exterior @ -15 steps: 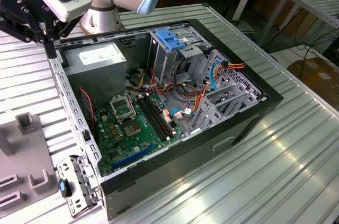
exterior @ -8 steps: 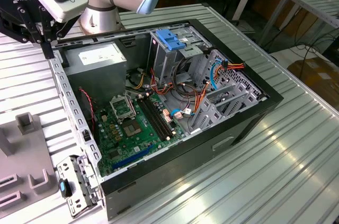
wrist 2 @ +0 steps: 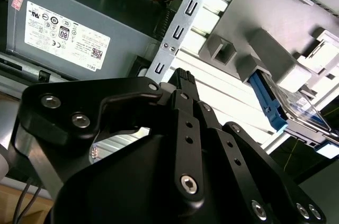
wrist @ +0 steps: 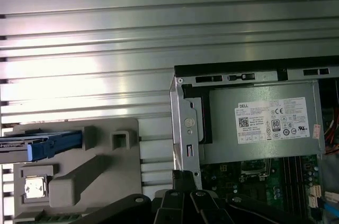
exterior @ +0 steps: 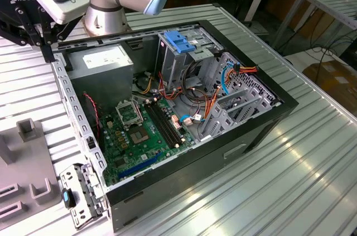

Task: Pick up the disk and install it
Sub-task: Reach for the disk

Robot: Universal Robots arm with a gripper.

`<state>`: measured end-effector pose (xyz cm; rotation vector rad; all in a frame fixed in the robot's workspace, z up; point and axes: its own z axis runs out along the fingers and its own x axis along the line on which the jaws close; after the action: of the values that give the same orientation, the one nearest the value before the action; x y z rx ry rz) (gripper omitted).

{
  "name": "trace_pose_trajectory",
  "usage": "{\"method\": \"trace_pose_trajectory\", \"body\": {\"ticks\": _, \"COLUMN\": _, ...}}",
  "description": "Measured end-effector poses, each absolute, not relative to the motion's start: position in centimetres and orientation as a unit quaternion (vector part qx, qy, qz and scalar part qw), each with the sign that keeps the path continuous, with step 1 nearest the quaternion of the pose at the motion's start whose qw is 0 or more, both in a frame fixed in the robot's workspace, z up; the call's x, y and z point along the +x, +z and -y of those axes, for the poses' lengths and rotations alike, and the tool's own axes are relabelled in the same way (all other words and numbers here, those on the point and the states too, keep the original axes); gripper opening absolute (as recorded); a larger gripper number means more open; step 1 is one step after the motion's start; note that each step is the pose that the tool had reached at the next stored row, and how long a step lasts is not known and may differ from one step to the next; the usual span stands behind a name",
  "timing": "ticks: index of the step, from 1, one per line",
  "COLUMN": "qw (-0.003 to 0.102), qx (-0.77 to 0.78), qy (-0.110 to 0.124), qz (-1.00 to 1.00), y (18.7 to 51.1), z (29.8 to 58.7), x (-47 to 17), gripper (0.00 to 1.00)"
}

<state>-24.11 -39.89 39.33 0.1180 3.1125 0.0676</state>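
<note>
Gripper [wrist 2: 183, 78] above computer case [exterior: 251, 135] corner by power supply [wrist: 259, 123]; fully shut. Disk [wrist: 45, 146] sits apart in grey fixture [wrist: 100, 181].

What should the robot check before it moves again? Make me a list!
1. Disk sitting in the gray holder: ok.
2. Gripper free of the disk: ok; it is apart from it and has not yet picked it up.
3. Gripper lined up over the disk: not ok; it hangs off to the side, near the case edge.
4. Case open: ok; the cover is off and the inside shows.
5. Cables out of the disk's way: cannot tell; loose orange ones lie beside the metal cage.
</note>
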Motion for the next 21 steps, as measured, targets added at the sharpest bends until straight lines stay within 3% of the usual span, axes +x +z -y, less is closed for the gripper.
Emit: {"method": "trace_pose_trajectory", "body": {"ticks": 21, "qw": 0.013, "qx": 0.038, "qy": 0.022, "qz": -0.999, "y": 39.33, "z": 39.89, "x": -25.04, "gripper": 0.11}}
